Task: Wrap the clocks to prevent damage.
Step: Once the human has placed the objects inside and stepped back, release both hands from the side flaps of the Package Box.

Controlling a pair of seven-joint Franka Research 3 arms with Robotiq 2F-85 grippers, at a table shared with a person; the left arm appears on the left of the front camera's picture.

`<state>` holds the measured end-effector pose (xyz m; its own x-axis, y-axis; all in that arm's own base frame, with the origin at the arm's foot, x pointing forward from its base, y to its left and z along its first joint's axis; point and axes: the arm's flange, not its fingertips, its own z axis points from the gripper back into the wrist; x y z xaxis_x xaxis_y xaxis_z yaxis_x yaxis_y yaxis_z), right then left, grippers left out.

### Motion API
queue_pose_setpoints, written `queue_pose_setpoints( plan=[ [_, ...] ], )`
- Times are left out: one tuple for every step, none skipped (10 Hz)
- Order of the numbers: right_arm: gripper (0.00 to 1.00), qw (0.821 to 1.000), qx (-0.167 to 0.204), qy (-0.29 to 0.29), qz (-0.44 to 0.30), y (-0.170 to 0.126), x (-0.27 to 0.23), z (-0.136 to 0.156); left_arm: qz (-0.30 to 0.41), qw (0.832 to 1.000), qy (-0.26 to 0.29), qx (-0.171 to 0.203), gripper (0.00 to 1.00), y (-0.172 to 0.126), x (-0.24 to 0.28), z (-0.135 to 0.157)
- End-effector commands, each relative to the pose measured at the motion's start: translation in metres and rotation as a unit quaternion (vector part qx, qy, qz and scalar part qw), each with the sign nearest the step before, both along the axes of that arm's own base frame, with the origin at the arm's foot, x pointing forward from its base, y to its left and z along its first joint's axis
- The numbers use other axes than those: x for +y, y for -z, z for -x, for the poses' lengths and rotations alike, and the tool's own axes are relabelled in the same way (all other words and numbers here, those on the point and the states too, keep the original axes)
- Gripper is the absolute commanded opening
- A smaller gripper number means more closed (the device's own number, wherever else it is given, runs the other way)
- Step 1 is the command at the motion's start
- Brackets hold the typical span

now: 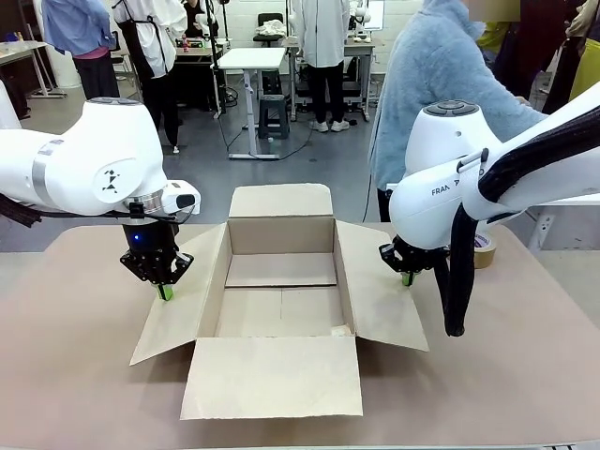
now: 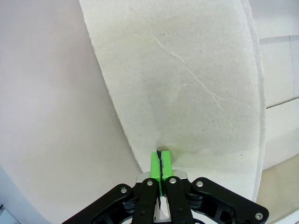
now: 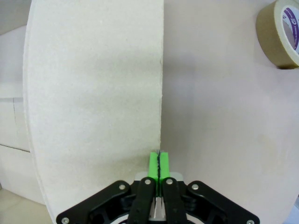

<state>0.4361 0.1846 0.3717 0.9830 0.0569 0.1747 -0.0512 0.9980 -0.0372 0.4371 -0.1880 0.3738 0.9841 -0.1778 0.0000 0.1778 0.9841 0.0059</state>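
Observation:
The clocks are out of view. My left gripper (image 1: 165,292) is shut, its green pads (image 2: 154,163) pressed together with nothing between them. Its tip rests at the outer edge of the left flap (image 1: 178,305) (image 2: 187,84) of the open cardboard box (image 1: 281,246). My right gripper (image 1: 407,278) is also shut with nothing held, and its pads (image 3: 154,164) touch the outer edge of the right flap (image 1: 380,295) (image 3: 93,84). I see only bare cardboard inside the box.
A brown tape roll (image 1: 484,249) (image 3: 280,32) lies on the table behind my right arm. A person in a light blue fleece (image 1: 441,84) stands at the far right side. The box's front flap (image 1: 277,375) is folded out toward me above the pinkish table (image 1: 84,394).

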Motion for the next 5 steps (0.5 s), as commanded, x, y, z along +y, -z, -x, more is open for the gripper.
queue_pose_setpoints(
  plan=[
    [0.01,1.0,0.0,0.002,0.0,0.0004,0.0,0.0002,-0.006,1.0,0.002,-0.005,0.0,-0.0024,-0.0007,0.0013],
    [0.01,1.0,0.0,0.002,0.0,0.0004,0.0,0.0002,-0.006,1.0,0.002,-0.005,0.0,-0.0024,-0.0007,0.0013],
    [0.01,1.0,0.0,0.002,0.0,0.0004,0.0,0.0002,-0.006,1.0,0.002,-0.005,0.0,-0.0024,-0.0007,0.0013],
    [0.01,1.0,0.0,0.002,0.0,0.0004,0.0,0.0002,-0.006,1.0,0.002,-0.005,0.0,-0.0024,-0.0007,0.0013],
    [0.01,1.0,0.0,0.002,0.0,0.0004,0.0,0.0002,-0.006,1.0,0.002,-0.005,0.0,-0.0024,-0.0007,0.0013]
  ],
)
